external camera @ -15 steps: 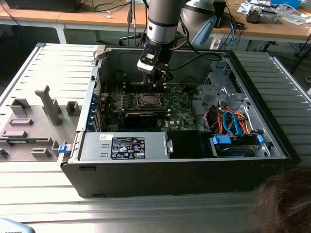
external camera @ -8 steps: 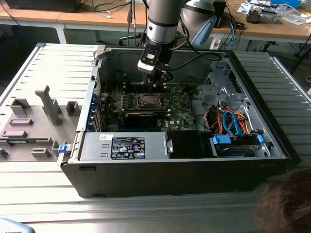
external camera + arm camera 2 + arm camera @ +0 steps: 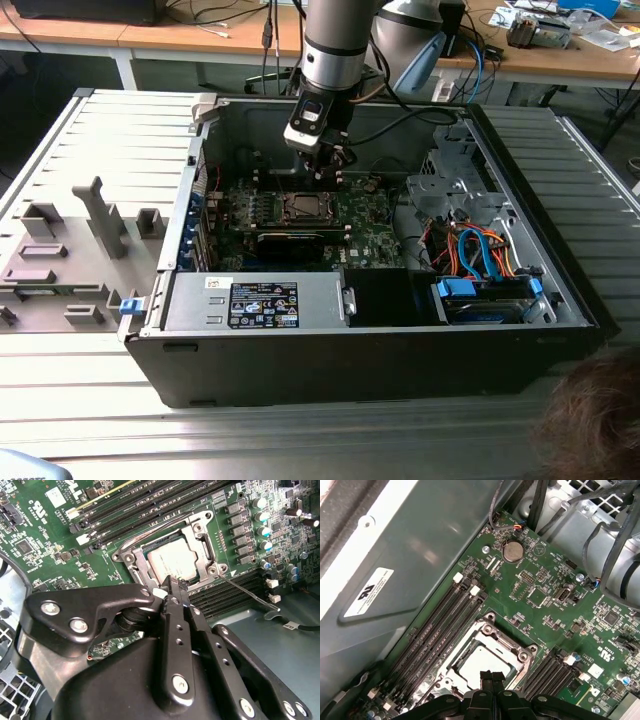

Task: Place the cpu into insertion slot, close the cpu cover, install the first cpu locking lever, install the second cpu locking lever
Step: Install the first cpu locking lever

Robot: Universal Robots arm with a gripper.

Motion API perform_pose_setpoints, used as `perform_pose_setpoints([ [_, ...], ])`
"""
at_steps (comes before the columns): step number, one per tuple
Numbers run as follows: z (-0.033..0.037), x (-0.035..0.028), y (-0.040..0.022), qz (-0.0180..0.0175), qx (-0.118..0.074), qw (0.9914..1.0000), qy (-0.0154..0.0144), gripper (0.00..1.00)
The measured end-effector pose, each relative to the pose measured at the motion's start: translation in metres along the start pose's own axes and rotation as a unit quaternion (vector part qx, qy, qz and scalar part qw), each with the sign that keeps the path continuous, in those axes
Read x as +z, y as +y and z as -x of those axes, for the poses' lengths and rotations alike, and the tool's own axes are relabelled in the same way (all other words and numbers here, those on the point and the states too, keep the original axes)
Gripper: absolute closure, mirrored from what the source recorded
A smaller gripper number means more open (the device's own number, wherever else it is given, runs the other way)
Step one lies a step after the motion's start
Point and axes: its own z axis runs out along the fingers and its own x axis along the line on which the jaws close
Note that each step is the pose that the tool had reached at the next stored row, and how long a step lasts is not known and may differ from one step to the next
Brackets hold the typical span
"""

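The cpu (image 3: 172, 562) lies flat in the insertion slot (image 3: 300, 208) on the green motherboard (image 3: 55, 535). The silvery cpu cover (image 3: 201, 545) is folded down around it, and the chip's metal top shows through the window. One thin locking lever (image 3: 247, 591) sticks out sideways from a socket corner, unlatched. A second lever (image 3: 155, 531) runs along the socket's edge beside the memory slots. My gripper (image 3: 172, 586) is shut with nothing in it, its tips just above the cover's edge. In the first wrist view my gripper (image 3: 491, 676) hovers over the cpu (image 3: 481, 661).
The open computer case (image 3: 190, 190) rests on a slatted metal table. A silvery power supply (image 3: 260, 300) and a drive bay with blue and orange cables (image 3: 480, 260) lie along its nearer side. Long black memory slots (image 3: 440, 625) flank the socket. A person's hair (image 3: 600, 420) shows at the exterior view's lower right.
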Motion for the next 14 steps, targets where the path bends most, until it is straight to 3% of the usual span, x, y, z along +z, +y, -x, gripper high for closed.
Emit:
perform_pose_setpoints([
  [14,0.0000,0.0000,0.0000,-0.0003,-0.011,0.99994,-0.0005,0.89],
])
